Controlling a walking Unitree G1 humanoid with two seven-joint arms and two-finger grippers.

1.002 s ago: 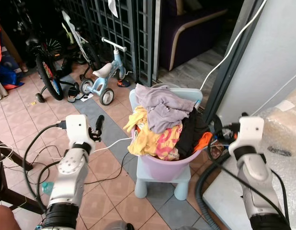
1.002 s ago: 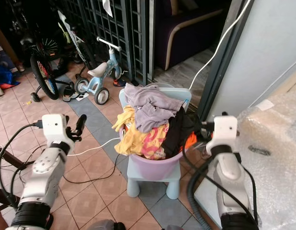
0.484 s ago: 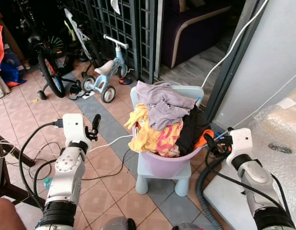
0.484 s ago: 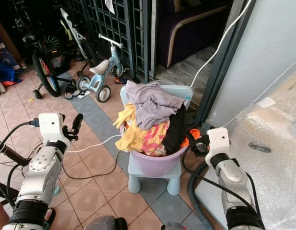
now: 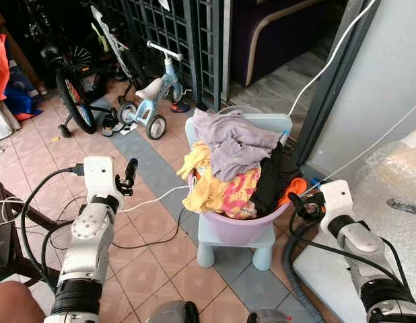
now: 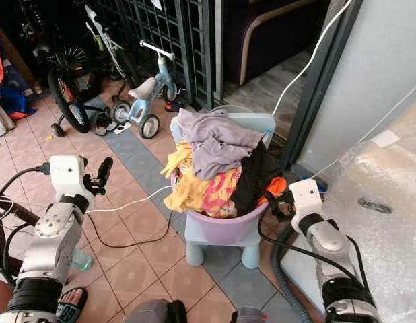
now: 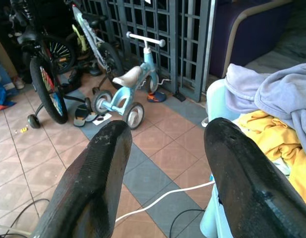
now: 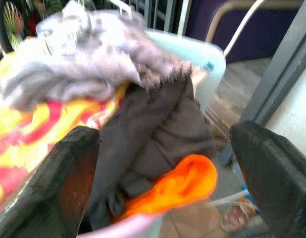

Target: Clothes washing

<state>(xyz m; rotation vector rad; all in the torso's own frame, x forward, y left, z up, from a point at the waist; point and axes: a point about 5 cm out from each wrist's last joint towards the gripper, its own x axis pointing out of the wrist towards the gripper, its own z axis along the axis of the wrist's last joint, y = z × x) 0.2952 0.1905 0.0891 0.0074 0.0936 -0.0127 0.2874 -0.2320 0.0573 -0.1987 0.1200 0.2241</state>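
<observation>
Tiled floor (image 5: 161,269) — unlabelled laundry basin (image 5: 240,227)

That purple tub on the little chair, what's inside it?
The purple tub is heaped with clothes: a grey garment on top, a yellow and pink one spilling over the front, black cloth and an orange piece beside. Whatever lies beneath the heap is covered.

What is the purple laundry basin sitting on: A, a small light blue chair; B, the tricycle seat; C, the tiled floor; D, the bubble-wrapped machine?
A: the purple basin heaped with clothes rests on the seat of a small light blue chair, whose legs stand on the tiles.
</observation>
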